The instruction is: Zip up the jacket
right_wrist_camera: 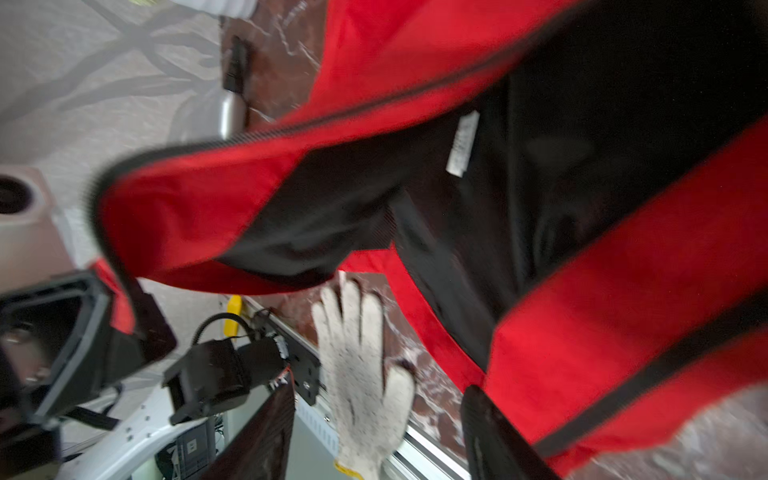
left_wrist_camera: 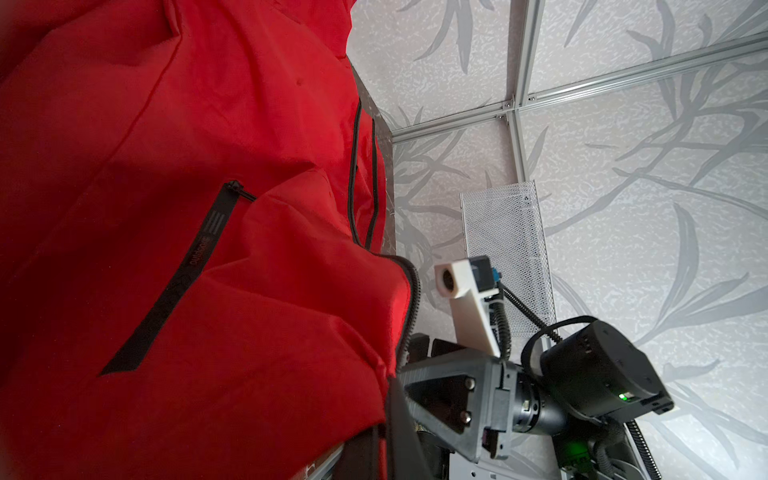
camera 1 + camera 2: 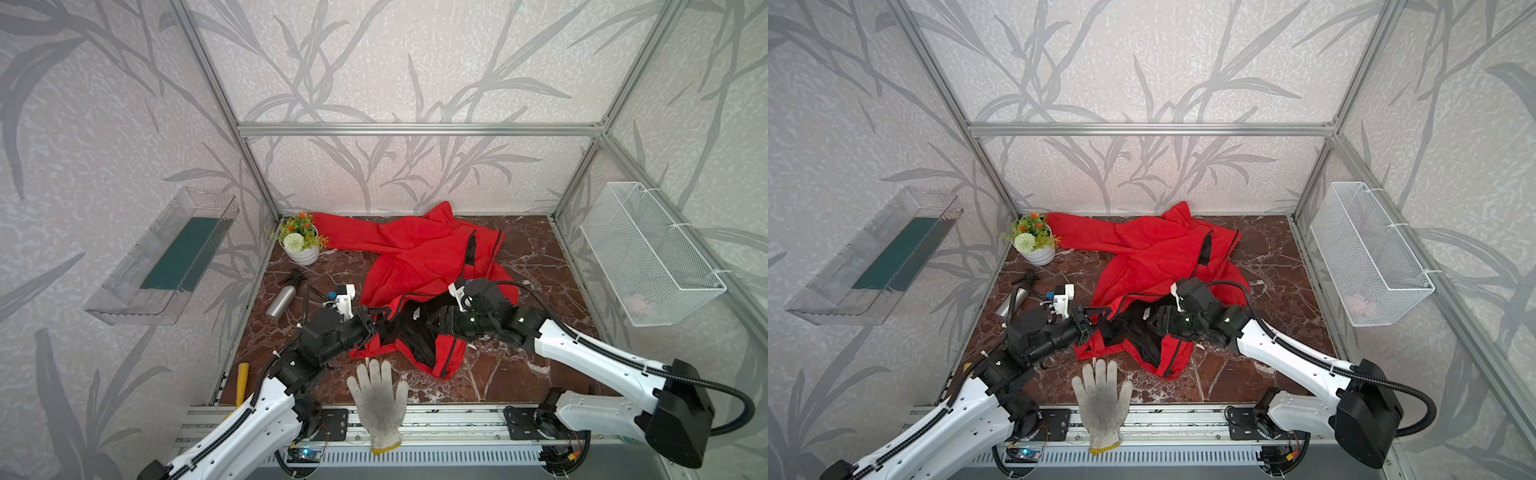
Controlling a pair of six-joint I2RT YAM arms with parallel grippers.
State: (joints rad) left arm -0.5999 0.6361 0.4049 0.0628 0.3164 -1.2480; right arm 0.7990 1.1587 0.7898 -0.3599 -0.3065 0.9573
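A: Where is the jacket (image 3: 419, 253), and which way does it lie?
B: On the brown marbled table (image 3: 519, 365), centre to far. The long axis runs near–far, with the hood toward the far wall and the hem toward the near edge. One sleeve stretches far-left, ending beside the flower pot (image 3: 301, 245).
A: Front?
B: Open over the near half, with black lining (image 3: 411, 332) exposed between the red panels.
A: Material?
B: Thin matte red fabric in soft creases. A black coil front zipper (image 2: 413, 299) runs along the panel edge. A flat black pocket zip (image 2: 183, 274) slants across the panel. There is a small white label (image 1: 463, 141) on the lining.
A: Left gripper (image 3: 371, 322)?
B: Clamped on the jacket's left front edge, holding that edge above the table.
A: Right gripper (image 3: 442, 322)?
B: At the right side of the exposed lining. Its fingers (image 1: 494, 432) stand apart with nothing between them.
A: Nearby?
B: A knitted white glove (image 3: 376, 399) lies at the near edge, close to the hem. A brushed-metal spray bottle (image 3: 282, 299) lies to the left.
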